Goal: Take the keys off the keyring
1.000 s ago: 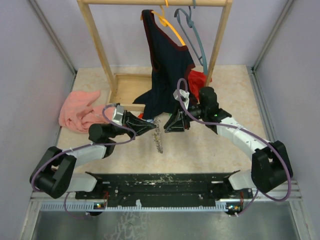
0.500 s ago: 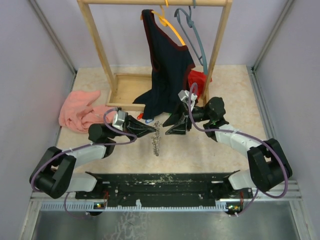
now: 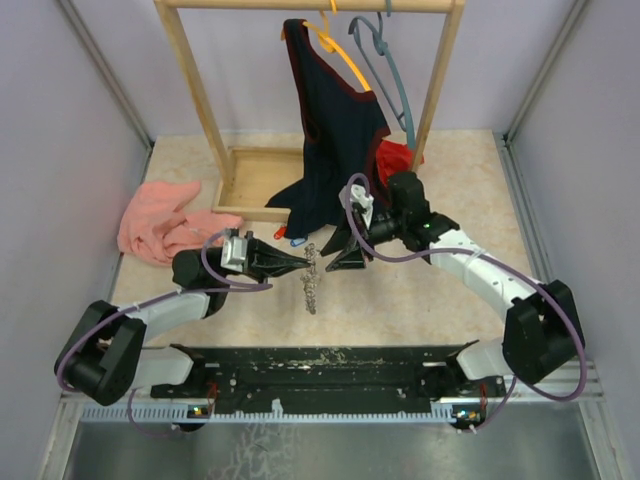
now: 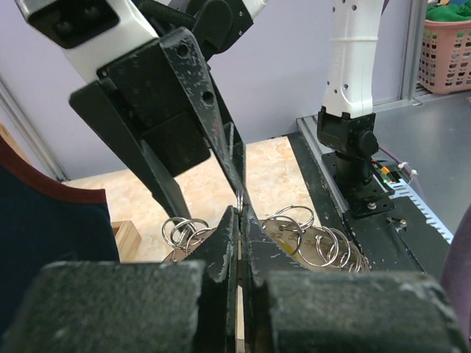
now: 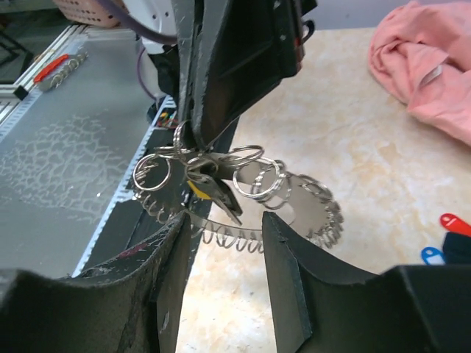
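In the last second the right end effector (image 3: 340,255) has spread its fingers. It now stands released and empty, just beside the large silver keyring with the beaded edge (image 3: 312,282). Its wrist went a little away and has come back toward the ring. The left end effector (image 3: 303,262) stays clenched on the upper rim of the keyring and holds it lifted, hanging on edge, over the middle of the pale stone-pattern tabletop (image 3: 430,300).

A tiny key with a red plastic tag (image 5: 452,223) and one with a blue tag (image 5: 430,255) lie on the tabletop behind the ring, apart from it, so part of the work seems done. A yellow-tagged key (image 5: 199,189) hangs among the small wire rings, so the opened fingers probably must take another key.

Toward the near edge and the right edge the tabletop is bare, which gives room for pulling. Behind the end effectors the dark hanging garment (image 3: 335,130) and the base of the wooden rack (image 3: 250,180) are near. The crumpled pink cloth (image 3: 155,225) lies at the left edge, well apart.
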You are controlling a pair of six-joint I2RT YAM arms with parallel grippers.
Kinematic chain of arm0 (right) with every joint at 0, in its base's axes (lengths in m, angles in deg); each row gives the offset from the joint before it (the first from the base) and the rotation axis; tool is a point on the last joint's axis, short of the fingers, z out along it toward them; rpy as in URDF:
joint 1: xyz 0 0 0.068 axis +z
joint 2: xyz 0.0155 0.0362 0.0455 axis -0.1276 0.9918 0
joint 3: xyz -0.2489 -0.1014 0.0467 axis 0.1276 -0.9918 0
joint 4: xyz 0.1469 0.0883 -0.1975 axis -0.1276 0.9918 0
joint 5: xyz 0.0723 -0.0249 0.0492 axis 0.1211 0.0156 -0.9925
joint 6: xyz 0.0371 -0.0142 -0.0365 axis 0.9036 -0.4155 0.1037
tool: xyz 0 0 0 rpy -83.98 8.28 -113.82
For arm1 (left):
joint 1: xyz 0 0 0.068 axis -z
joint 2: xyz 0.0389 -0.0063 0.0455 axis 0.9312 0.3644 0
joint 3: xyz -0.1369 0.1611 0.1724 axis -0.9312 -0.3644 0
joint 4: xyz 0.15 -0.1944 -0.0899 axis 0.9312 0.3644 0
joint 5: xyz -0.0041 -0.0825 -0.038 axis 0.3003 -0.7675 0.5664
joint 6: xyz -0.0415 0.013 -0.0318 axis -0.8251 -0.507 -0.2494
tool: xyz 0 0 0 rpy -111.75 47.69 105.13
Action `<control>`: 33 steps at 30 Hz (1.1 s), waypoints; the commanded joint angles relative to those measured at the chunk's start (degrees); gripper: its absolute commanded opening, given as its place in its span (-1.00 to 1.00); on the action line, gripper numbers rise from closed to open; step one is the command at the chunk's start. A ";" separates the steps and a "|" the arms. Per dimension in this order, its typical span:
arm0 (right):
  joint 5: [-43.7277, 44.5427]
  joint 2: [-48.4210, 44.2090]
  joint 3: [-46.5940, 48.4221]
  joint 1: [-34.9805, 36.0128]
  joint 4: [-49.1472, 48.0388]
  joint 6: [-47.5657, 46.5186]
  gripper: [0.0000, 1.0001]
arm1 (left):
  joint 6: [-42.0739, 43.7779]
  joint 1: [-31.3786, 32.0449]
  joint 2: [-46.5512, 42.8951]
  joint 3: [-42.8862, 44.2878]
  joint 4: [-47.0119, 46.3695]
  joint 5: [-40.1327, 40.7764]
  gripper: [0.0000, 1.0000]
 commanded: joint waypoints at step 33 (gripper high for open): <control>15.25 -8.36 16.57 -4.82 33.83 -20.64 -0.16 | -23.88 2.74 3.07 14.39 -15.91 -15.12 -1.00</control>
